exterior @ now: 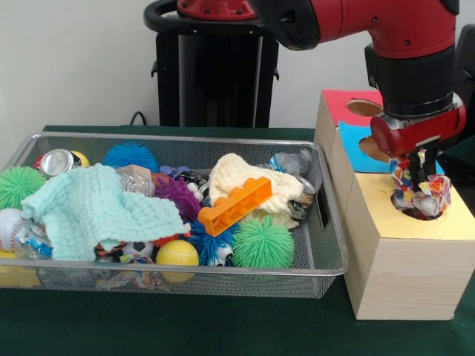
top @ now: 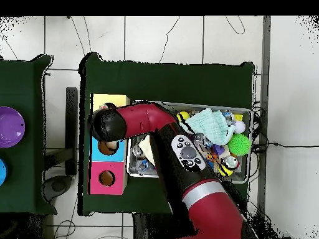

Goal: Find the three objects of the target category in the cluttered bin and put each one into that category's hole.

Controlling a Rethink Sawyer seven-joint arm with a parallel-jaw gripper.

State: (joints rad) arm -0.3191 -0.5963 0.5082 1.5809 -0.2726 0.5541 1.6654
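The wire mesh bin [exterior: 330, 245] fills the left and middle of the front view, packed with toys and cloths; it also shows in the overhead view [top: 244, 176]. My gripper [exterior: 420, 176] hangs over the yellow-faced hole [exterior: 423, 210] of the wooden box at the right. It is shut on a multicoloured printed rag [exterior: 421, 194], which hangs bunched with its lower end in the hole's mouth. No other printed rag shows in the bin. In the overhead view my arm's end [top: 104, 124] covers the hole and the rag.
A mint-green waffle cloth [exterior: 96, 210], a cream knitted cloth [exterior: 245, 182], an orange toy brick [exterior: 236, 205], spiky balls, a yellow ball [exterior: 177, 254] and a can [exterior: 58, 161] lie in the bin. Blue-faced [exterior: 371, 148] and red-faced [exterior: 362, 108] holes lie behind the yellow one.
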